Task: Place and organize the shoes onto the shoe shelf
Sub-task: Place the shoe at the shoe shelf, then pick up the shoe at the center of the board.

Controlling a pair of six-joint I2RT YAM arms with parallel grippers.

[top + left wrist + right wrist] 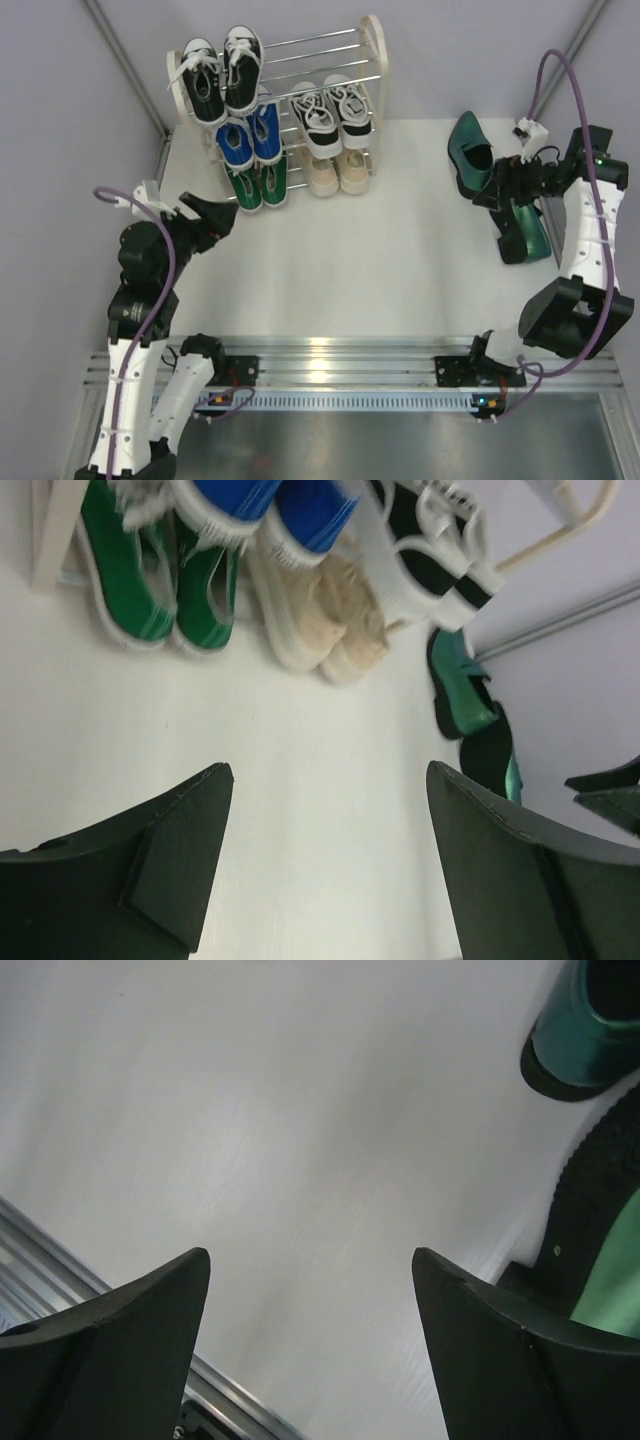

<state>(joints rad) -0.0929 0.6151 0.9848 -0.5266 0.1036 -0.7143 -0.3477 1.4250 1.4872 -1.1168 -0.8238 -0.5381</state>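
On the left, the left gripper (330, 780) is hanging high over the table (390, 260). Its two fingers are spread wide with nothing between them, and it is pointing toward the shoe shelf (375, 50) at the far side. The shelf is holding five pairs: black-and-white sneakers (205, 85) up top on the left, the blue pair (235, 148) under them and the green pair (245, 188) lowest. To their right, another black-and-white pair (318, 122) is sitting over the beige pair (322, 175). On the right, the dark green dress shoes (462, 135) are lying on the table, well apart from the shelf, and one is looking tipped on its side. The right gripper (310, 1260) is hovering just beside them, fingers wide and holding nothing. So the step in hand is likely picking up a dress shoe, and next the fingers need to go around it and close. The table is looking white and smooth, pale grey walls (450, 50) are standing around it, and a metal rail (330, 355) is running along the near edge.
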